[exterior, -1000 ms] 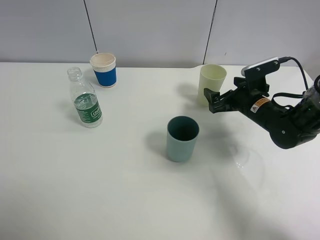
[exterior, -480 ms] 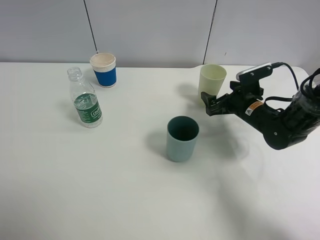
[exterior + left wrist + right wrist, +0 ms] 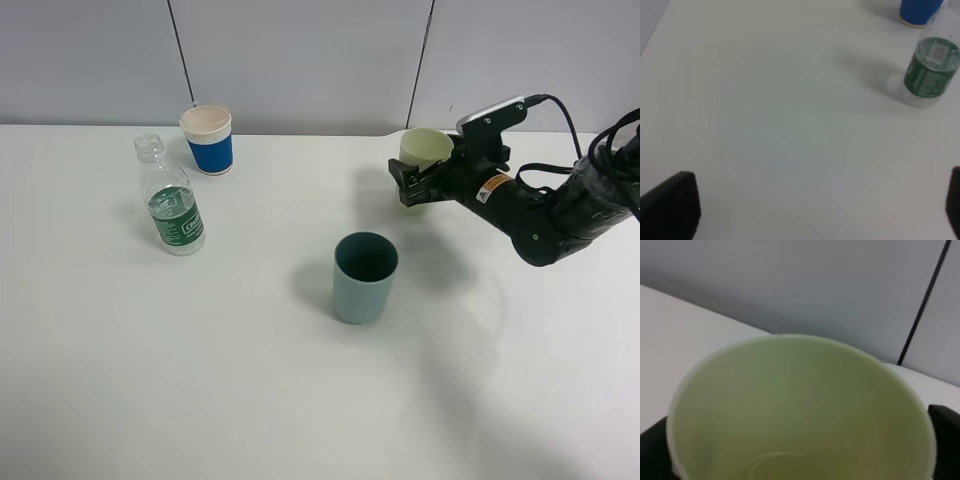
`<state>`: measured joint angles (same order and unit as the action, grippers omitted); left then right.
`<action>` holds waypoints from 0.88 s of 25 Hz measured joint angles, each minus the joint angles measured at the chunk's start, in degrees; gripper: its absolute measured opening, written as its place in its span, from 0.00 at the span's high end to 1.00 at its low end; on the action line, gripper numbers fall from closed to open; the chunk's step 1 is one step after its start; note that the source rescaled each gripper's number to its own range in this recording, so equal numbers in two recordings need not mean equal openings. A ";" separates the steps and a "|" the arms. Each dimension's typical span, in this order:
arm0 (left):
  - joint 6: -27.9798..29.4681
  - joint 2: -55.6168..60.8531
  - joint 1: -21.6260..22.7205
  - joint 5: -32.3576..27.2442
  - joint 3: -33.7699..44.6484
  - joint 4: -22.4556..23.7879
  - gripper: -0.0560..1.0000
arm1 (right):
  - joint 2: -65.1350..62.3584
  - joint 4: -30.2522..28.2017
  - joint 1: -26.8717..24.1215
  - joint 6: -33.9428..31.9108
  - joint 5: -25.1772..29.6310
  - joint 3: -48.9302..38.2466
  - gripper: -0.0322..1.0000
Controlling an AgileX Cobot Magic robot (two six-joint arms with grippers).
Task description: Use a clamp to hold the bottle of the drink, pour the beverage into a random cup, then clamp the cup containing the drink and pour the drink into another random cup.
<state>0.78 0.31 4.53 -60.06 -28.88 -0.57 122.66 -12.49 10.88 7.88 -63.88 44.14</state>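
right end effector (image 3: pixel 404 186) spread around the tall yellow-green cup (image 3: pixel 427 147) at the back of the desk (image 3: pixel 200 360), left end effector (image 3: pixel 812 205) gaping wide near the bottle (image 3: pixel 172 205), teal cup (image 3: pixel 365 278) sitting mid-desk, well apart

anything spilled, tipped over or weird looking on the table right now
Nothing stands out. The bottle, the paper cup, the teal cup and the pale green cup all stand upright on the table, with no puddle in sight. The right hand has a finger on either side of the pale green cup.
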 joint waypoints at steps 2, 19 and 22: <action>0.00 0.00 0.00 0.00 0.00 0.00 0.00 | 0.00 -0.19 0.00 0.00 0.38 0.00 0.24; 0.00 0.00 0.00 0.00 0.00 0.00 0.00 | 4.51 -0.48 0.00 0.05 -1.72 0.06 0.40; 0.00 0.00 0.00 0.00 0.00 0.00 0.00 | 4.78 -0.48 0.00 0.05 -1.96 0.06 0.78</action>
<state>0.78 0.31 4.53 -60.06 -28.88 -0.57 127.44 -12.97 10.88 7.93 -65.84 44.20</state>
